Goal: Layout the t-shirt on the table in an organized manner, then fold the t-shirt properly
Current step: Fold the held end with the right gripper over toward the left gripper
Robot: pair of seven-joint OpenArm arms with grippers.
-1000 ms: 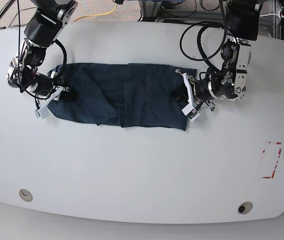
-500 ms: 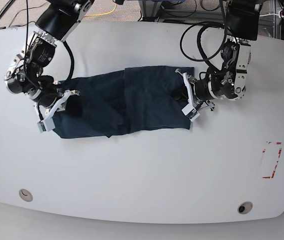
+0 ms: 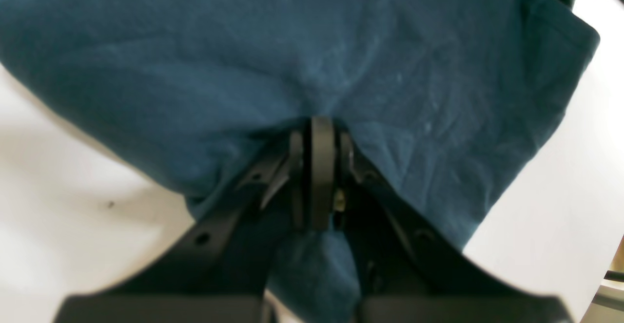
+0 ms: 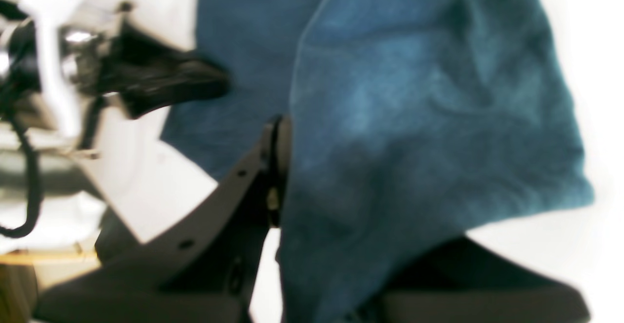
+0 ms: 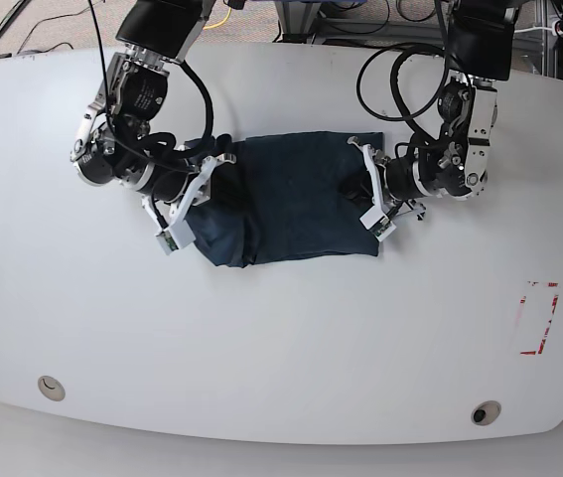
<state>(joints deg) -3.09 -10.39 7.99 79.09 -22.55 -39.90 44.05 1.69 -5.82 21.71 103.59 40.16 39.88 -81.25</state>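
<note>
A: Starting at the near edge of the white surface (image 5: 281,378), what's there?

B: Two round holes, one by the near-left corner (image 5: 51,387), one toward the near-right corner (image 5: 485,412). A red dashed rectangle (image 5: 538,318) sits close to the right edge.

A: And the t-shirt?

B: The dark blue t-shirt (image 5: 291,199) lies past the middle of the surface, toward the far edge, bunched into a rough rectangle with one end doubled over.

A: Is the right tool holding it?

B: Yes. The right tool (image 5: 190,204), on the left side of the base view, is clamped on the doubled-over end of the cloth; in its wrist view the fabric (image 4: 414,118) drapes over one dark finger (image 4: 273,167).

A: The left tool?

B: The left tool (image 5: 365,191) is at the opposite end of the t-shirt, jaws pinched together on the cloth well inside its edge. Its wrist view shows the fingers (image 3: 319,167) squeezed tight with cloth (image 3: 292,60) gathered between and around them.
</note>
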